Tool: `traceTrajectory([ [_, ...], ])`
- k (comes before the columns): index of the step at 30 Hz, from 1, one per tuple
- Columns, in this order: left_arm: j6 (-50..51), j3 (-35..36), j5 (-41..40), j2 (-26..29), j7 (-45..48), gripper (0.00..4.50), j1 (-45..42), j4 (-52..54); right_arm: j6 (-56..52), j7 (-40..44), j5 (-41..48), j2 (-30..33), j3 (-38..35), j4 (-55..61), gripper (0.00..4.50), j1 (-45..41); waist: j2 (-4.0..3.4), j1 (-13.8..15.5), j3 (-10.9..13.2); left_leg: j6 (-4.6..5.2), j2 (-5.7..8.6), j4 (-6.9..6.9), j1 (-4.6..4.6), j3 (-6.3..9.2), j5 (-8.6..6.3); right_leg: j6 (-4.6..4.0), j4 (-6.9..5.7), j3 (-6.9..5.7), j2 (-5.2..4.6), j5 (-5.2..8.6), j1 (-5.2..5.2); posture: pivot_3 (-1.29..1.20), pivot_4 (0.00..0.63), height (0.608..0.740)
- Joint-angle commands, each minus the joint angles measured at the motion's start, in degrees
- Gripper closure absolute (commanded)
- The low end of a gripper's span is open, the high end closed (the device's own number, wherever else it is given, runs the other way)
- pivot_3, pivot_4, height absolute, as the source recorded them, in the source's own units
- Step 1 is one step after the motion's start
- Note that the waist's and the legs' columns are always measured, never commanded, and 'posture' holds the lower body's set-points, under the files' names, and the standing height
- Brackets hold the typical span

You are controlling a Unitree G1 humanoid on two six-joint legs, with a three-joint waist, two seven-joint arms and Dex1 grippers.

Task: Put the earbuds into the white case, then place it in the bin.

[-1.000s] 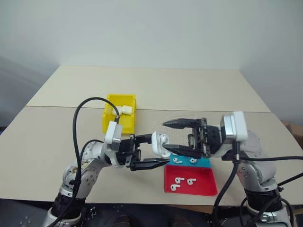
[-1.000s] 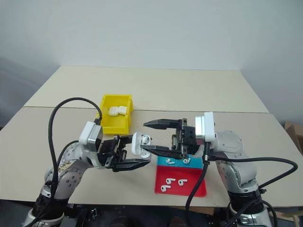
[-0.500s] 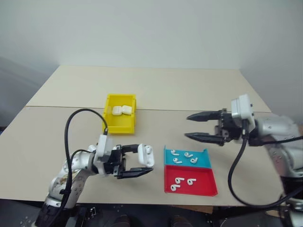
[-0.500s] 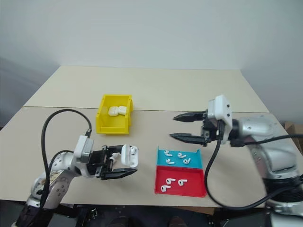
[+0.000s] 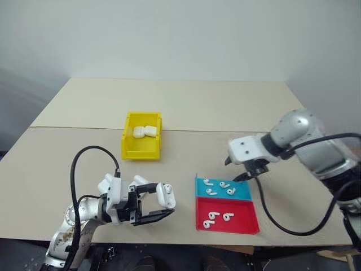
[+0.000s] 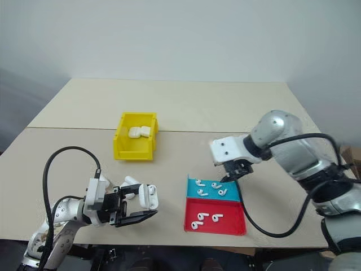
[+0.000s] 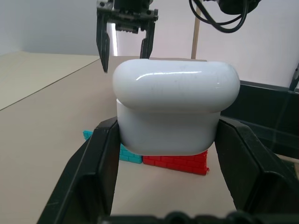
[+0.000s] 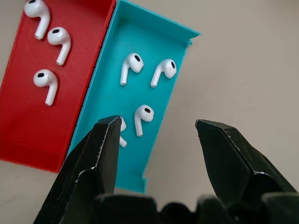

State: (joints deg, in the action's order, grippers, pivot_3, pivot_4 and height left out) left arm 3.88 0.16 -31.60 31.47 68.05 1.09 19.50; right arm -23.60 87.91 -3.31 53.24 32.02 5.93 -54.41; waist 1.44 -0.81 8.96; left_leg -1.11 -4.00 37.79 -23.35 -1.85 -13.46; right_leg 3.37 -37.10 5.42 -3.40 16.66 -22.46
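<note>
My left gripper is shut on the white case, held low over the table's front left; in the left wrist view the case sits between both fingers with its lid up. My right gripper points down, open and holding nothing, over the far right end of the blue tray. Several earbuds lie in that blue tray, just beyond my open fingers. Three more earbuds lie in the red tray. The yellow bin stands at the back left.
Two white cases lie in the far end of the bin. The red and blue trays sit side by side near the table's front edge. A black cable loops up from my left arm. A seam crosses the table behind the bin.
My right gripper has drawn away from the case, swung right and tipped down over the blue tray. My left gripper has sunk and moved left with the case.
</note>
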Motion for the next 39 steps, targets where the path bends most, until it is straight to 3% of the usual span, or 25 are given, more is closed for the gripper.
traceTrajectory([
  [1, -1.05, -0.11, -0.33, -0.16, -0.74, 1.73, 0.73, 2.34, -2.07, 0.96, -5.8, -0.53, 2.65, 0.66, 1.47, -1.31, -0.01, 0.19, 0.01, 0.0, 0.0, 0.0, 0.0, 0.0, 0.0, 0.0, 0.0, 0.0, 0.0, 0.0, 0.0, 0.0, 0.15, 0.74],
  [10, -1.05, -0.92, -0.1, -0.7, -2.46, 1.73, 0.21, 2.72, -3.64, -2.33, -14.43, -4.86, 6.16, -1.96, 1.47, 0.71, -0.01, 0.12, 0.01, 0.0, 0.01, 0.02, -0.02, 0.0, 0.0, 0.0, -0.02, -0.03, -0.01, 0.0, -0.02, 0.0, 0.15, 0.74],
  [30, -1.19, -1.38, 0.21, -0.28, -2.47, 1.73, -0.76, 2.24, -4.18, -2.87, -18.49, -9.92, 6.12, -4.02, 1.47, 3.25, -0.02, -0.03, 0.01, 0.0, 0.01, 0.02, 0.01, 0.0, 0.0, -0.01, -0.06, -0.03, 0.0, 0.0, -0.01, 0.0, 0.15, 0.74],
  [34, -0.91, -1.36, 0.24, -0.3, -2.86, 1.73, -0.77, 2.47, -3.39, -3.75, -19.07, -10.38, 5.95, -4.82, 2.37, 3.49, -0.02, -0.01, 0.01, 0.0, 0.01, 0.02, 0.02, 0.0, 0.0, -0.01, -0.06, -0.03, 0.0, 0.0, 0.01, 0.0, 0.15, 0.74],
  [39, -0.93, -1.4, 0.33, -0.36, -3.11, 1.73, -0.73, 2.48, -2.12, -3.81, -19.56, -10.06, 6.01, -5.11, 2.37, 3.61, -0.02, 0.02, 0.01, 0.0, 0.01, 0.03, 0.05, 0.0, 0.0, -0.01, -0.05, -0.04, 0.0, 0.0, 0.05, 0.0, 0.15, 0.74],
])
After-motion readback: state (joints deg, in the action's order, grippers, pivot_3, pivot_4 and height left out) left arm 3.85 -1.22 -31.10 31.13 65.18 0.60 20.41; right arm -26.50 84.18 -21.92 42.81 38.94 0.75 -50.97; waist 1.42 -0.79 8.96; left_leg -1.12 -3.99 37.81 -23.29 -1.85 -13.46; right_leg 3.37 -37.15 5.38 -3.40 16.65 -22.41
